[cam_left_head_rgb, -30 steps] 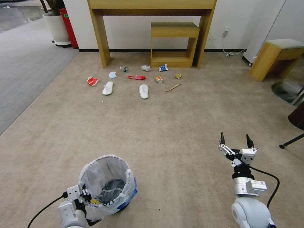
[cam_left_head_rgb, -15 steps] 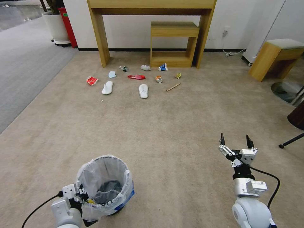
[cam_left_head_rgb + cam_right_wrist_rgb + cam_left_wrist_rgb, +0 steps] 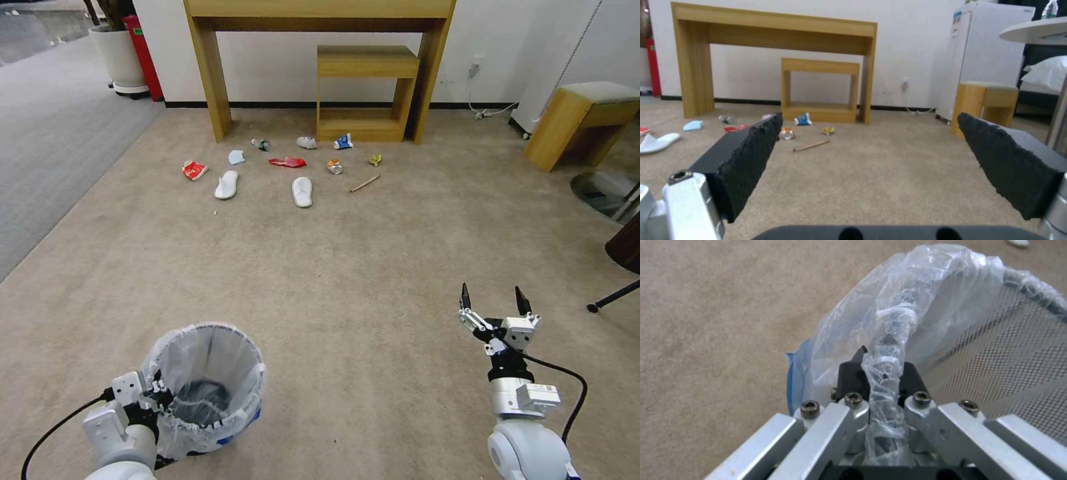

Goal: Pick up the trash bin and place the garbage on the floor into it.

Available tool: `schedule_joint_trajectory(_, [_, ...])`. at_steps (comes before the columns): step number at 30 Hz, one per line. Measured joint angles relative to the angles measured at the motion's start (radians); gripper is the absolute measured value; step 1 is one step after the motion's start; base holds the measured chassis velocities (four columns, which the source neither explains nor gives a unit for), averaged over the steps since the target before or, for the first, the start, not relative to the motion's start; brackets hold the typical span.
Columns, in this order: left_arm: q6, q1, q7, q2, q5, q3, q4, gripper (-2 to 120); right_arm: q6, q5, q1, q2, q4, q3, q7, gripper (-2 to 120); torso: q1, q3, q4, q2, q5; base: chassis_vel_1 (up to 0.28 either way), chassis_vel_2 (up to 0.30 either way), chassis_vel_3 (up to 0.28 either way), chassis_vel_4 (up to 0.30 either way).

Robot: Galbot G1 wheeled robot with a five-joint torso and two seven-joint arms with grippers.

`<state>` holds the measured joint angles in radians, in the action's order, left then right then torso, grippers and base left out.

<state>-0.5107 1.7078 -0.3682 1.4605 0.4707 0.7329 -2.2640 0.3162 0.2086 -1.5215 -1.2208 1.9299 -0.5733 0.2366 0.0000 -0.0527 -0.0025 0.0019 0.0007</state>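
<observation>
The trash bin [image 3: 203, 387], lined with a translucent white bag, hangs low at the near left over the beige floor [image 3: 347, 267]. My left gripper [image 3: 155, 393] is shut on its bag-covered rim [image 3: 884, 373], one finger inside and one outside. The garbage lies far ahead by the desk: two white slippers [image 3: 227, 184] [image 3: 302, 191], a blue mask [image 3: 236, 157], red wrappers [image 3: 194, 171] [image 3: 287, 162], a crushed can [image 3: 335, 167], a small bottle [image 3: 261, 144], a blue-white carton [image 3: 343, 142] and a wooden stick [image 3: 365, 183]. My right gripper [image 3: 491, 300] stands open at the near right, holding nothing.
A wooden desk [image 3: 320, 13] with a small shelf unit [image 3: 367, 63] under it stands against the back wall. A wooden stool [image 3: 587, 113] and a chair leg [image 3: 613, 293] are at the right. Grey carpet [image 3: 53, 133], a plant pot [image 3: 120, 57] and a red object [image 3: 143, 53] lie at the left.
My left gripper has carried the trash bin to the left and up. The right gripper has sunk slightly. The garbage lies as before.
</observation>
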Motion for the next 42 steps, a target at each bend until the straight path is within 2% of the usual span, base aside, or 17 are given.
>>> schedule_joint_trajectory(15, [-0.018, -0.063, -0.024, 0.004, 0.087, 0.019, -0.028, 3, 0.001, -0.009, -0.005, -0.002, -0.018, 0.001, -0.001, 100, 0.0, 0.0, 0.0, 0.0, 0.0001, 0.0, 0.0, 0.0, 0.0])
schedule_joint_trajectory(24, [-0.023, -0.1, -0.037, 0.021, 0.137, 0.029, -0.038, 3, -0.01, 0.007, -0.026, 0.022, -0.014, -0.003, 0.006, 100, 0.0, 0.0, 0.0, 0.0, 0.0001, 0.0, 0.0, 0.0, 0.0])
schedule_joint_trajectory(42, [-0.02, -0.113, -0.038, 0.017, 0.151, 0.037, -0.031, 3, 0.001, 0.01, 0.0, 0.012, -0.039, -0.004, -0.012, 100, 0.0, 0.0, 0.0, 0.0, 0.0, 0.0, 0.0, 0.0, 0.0])
